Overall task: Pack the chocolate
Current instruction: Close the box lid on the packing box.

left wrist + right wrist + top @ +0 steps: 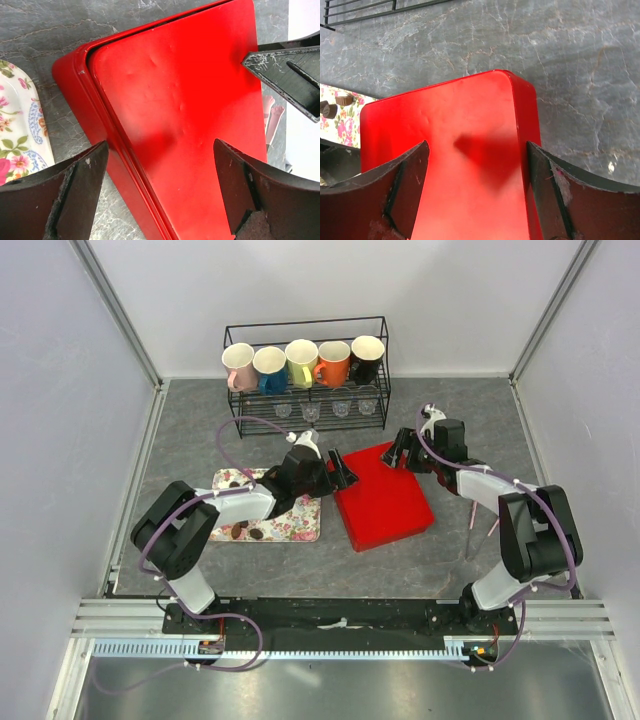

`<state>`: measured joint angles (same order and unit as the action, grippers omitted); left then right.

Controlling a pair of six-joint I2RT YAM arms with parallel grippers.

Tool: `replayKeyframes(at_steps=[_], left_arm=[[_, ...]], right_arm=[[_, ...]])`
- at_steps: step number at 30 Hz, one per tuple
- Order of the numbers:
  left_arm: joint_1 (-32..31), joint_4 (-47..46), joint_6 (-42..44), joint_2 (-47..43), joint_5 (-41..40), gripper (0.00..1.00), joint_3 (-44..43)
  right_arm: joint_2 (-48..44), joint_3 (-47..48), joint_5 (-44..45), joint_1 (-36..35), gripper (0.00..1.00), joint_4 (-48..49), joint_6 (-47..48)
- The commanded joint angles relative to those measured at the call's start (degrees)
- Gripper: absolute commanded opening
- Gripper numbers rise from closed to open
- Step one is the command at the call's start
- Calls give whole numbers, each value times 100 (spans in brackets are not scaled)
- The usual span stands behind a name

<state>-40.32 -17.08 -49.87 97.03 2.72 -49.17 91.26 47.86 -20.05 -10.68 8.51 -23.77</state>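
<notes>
A shut red box lies in the middle of the table. It fills the left wrist view and the right wrist view. A few dark chocolates lie on the flowered tray left of the box; two show in the right wrist view. My left gripper is open and empty over the box's left edge. My right gripper is open and empty over the box's far right corner. One right finger shows in the left wrist view.
A black wire rack with several coloured mugs and small glasses stands at the back. Thin pale sticks lie right of the box by the right arm. The flowered tray's edge lies close to the box. Enclosure walls stand all round.
</notes>
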Motion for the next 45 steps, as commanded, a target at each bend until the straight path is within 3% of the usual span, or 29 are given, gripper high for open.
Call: replayKeyframes(at_steps=[1, 8, 14, 21, 27, 34, 38, 40, 45], left_arm=[[-99, -304, 29, 70, 167, 92, -330], [-152, -401, 82, -131, 97, 92, -278], [-126, 107, 372, -510, -649, 93, -163], [-47, 477, 688, -607, -887, 94, -436], [-11, 522, 680, -738, -817, 94, -392], [-11, 399, 636, -940, -659, 94, -67], [-11, 372, 618, -1046, -527, 94, 82], [-11, 372, 627, -1090, -457, 94, 153], [-20, 407, 627, -1274, -351, 94, 258]], right_arm=[[181, 215, -508, -312, 86, 282, 65], [67, 224, -483, -426, 87, 212, 100], [-276, 285, 379, -321, 93, -130, 110], [-592, 576, 1029, -198, 97, -622, 39], [-1285, 85, 1601, 39, 95, -966, -488], [-2594, -1294, 724, 1041, 89, -1088, -1252], [-3140, -1981, -435, 1839, 89, -730, -1805], [-3508, -2401, -1032, 2051, 88, -510, -2182], [-3993, -3026, -1492, 2333, 85, -447, -2404]])
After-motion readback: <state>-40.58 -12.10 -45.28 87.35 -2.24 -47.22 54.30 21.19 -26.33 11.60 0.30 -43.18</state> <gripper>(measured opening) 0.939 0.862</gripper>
